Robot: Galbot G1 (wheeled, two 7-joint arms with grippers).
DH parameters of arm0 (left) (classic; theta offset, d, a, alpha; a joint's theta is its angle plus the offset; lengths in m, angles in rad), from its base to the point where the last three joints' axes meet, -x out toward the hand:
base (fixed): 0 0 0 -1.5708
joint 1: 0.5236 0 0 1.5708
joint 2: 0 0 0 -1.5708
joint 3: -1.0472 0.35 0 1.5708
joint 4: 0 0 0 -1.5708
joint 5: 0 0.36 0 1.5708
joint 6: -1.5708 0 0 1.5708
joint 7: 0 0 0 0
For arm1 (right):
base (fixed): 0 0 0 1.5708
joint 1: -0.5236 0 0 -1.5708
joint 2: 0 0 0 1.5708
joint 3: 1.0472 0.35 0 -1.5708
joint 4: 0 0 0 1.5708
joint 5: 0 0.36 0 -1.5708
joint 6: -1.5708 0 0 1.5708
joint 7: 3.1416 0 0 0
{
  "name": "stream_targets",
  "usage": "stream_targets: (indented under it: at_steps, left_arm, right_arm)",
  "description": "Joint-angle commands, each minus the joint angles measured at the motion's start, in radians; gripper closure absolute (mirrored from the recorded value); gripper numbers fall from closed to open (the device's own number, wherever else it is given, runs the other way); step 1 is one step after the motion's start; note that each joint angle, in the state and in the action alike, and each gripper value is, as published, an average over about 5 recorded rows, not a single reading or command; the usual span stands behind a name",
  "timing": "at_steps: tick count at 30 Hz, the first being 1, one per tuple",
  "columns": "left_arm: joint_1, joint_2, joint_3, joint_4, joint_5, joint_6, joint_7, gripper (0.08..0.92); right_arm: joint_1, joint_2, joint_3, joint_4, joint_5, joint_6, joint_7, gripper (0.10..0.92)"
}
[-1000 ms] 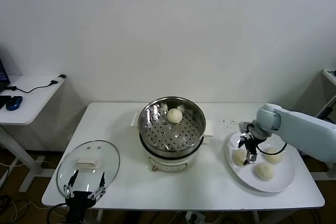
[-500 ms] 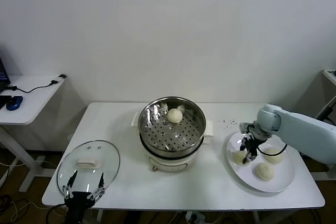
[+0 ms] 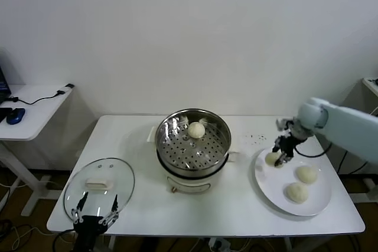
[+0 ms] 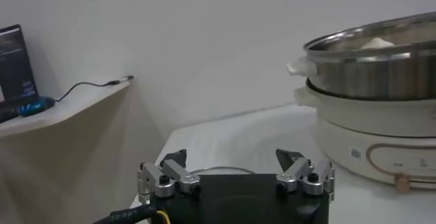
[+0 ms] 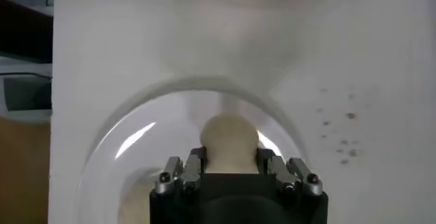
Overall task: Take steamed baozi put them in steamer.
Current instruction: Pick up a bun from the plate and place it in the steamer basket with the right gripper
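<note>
The steamer stands mid-table with one baozi on its perforated floor; it also shows in the left wrist view. My right gripper is shut on a baozi and holds it just above the left rim of the white plate. In the right wrist view the held baozi sits between the fingers. Two more baozi lie on the plate. My left gripper is open, parked low at the table's front left edge.
A glass lid with a white knob lies flat at the table's front left, just behind my left gripper. A small side table with cables stands to the left. Dark specks dot the table between steamer and plate.
My right gripper has closed on the plate's left baozi and lifted it up and slightly back off the plate. The left arm has not moved.
</note>
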Motion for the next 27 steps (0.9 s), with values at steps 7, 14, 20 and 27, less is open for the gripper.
stream_targets:
  at_steps: [7, 14, 20, 27]
  left_arm:
    - [0.000, 0.008, 0.018, -0.004, -0.001, 0.003, 0.002, 0.177]
    - [0.004, 0.017, 0.033, -0.005, 0.006, 0.004, 0.001, 0.177]
    - [0.006, 0.022, 0.036, 0.000, 0.004, 0.002, -0.001, 0.177]
    - [0.005, 0.032, 0.028, 0.006, 0.004, 0.001, -0.005, 0.177]
  right_arm:
    - [0.382, 0.317, -0.182, 0.038, 0.460, -0.093, 0.068, 0.516]
    - [0.286, 0.522, -0.135, -0.016, 0.491, -0.142, 0.141, 0.516]
    - [0.194, 0.647, -0.110, -0.079, 0.484, -0.168, 0.202, 0.516]
    - [0.080, 0.739, -0.108, -0.128, 0.474, -0.188, 0.244, 0.511]
